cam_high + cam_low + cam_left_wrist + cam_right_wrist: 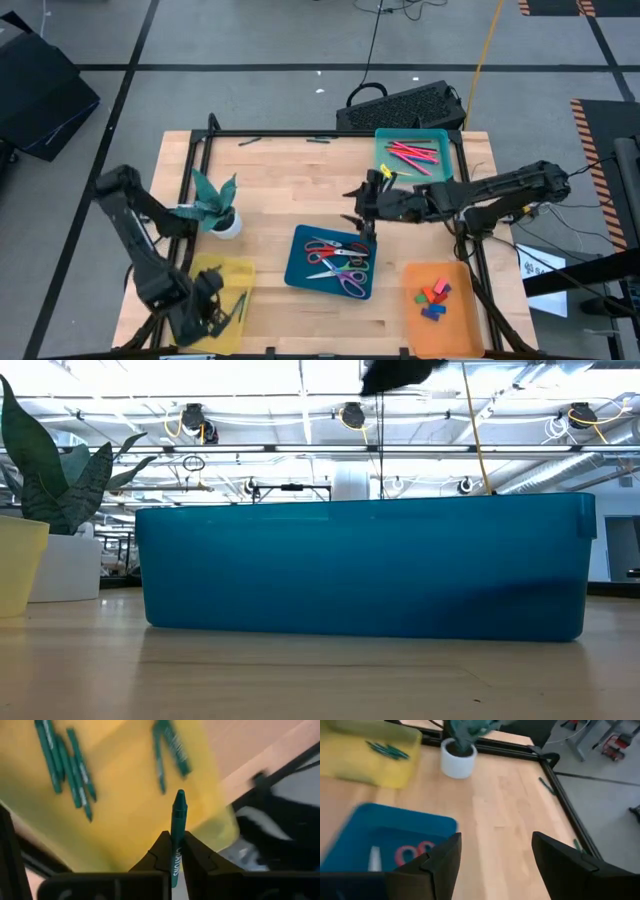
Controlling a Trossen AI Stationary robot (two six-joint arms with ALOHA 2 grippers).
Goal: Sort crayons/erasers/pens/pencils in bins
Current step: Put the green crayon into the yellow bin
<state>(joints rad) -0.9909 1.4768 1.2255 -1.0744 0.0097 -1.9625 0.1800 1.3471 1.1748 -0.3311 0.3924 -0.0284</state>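
Erasers (pixel 432 297), small chunky blocks in red, green and blue, are lying clustered in the orange bin (pixel 440 335) at the table's 5 o'clock corner. Teal bin (pixel 440 137) at 1 o'clock is holding red-pink sticks; the dark blue bin (pixel 300 262) near centre is holding scissors (pixel 338 262); the yellow bin (pixel 235 272) at 7 o'clock is holding green crayons (pixel 65 762).

Left gripper (pixel 172 852) is hovering over the yellow bin's outer edge, fingers pinching a green crayon (pixel 177 827) upright between them, tip pointing at the bin floor. Erasers are sitting well apart from it, across the table.

Right gripper (pixel 362 205) is hanging above bare wood just off the dark blue bin's 12 o'clock rim, fingers (pixel 440 862) spread wide, nothing between them. Erasers are lying at its 4 o'clock, apart.

White potted plant (pixel 222 215) is standing at 9 o'clock, near the yellow bin. Open wood is showing between plant and right gripper. A black frame rail (pixel 300 134) is edging the table.
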